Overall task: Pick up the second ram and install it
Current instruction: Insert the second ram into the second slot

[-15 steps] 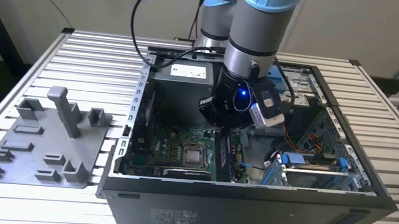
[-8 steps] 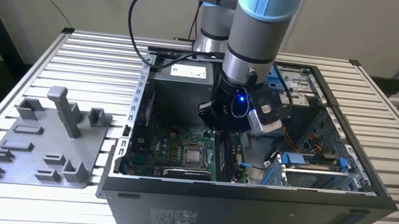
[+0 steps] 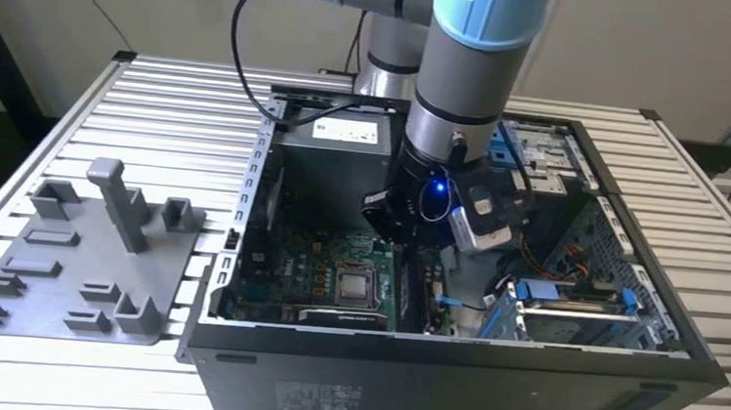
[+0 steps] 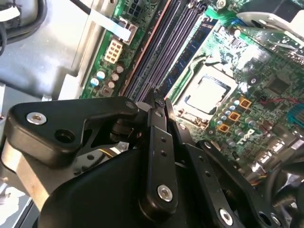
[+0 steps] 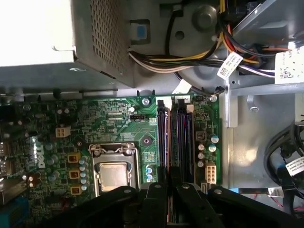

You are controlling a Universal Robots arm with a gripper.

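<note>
My gripper (image 3: 422,237) hangs low inside the open computer case (image 3: 237,254), over the memory slots (image 5: 183,142) beside the processor socket (image 5: 113,175). Its black fingers (image 4: 156,142) stand shut, tips together. The second ram (image 4: 192,47) is a thin dark stick with bluish chips. It stands on edge in the slot nearest the socket (image 4: 206,95) and runs away from the gripper's tips (image 4: 159,100). The first wrist view has it as a dark strip (image 5: 163,142) ending at the gripper (image 5: 170,186). Whether the tips touch it I cannot tell.
The grey power supply (image 5: 61,42) and a bundle of cables (image 5: 190,59) lie beyond the slots. Blue-latched drive bays (image 3: 567,304) fill the case on the exterior view's right. A gray fixture plate (image 3: 74,260) with upright blocks sits on the slatted table on the exterior view's left.
</note>
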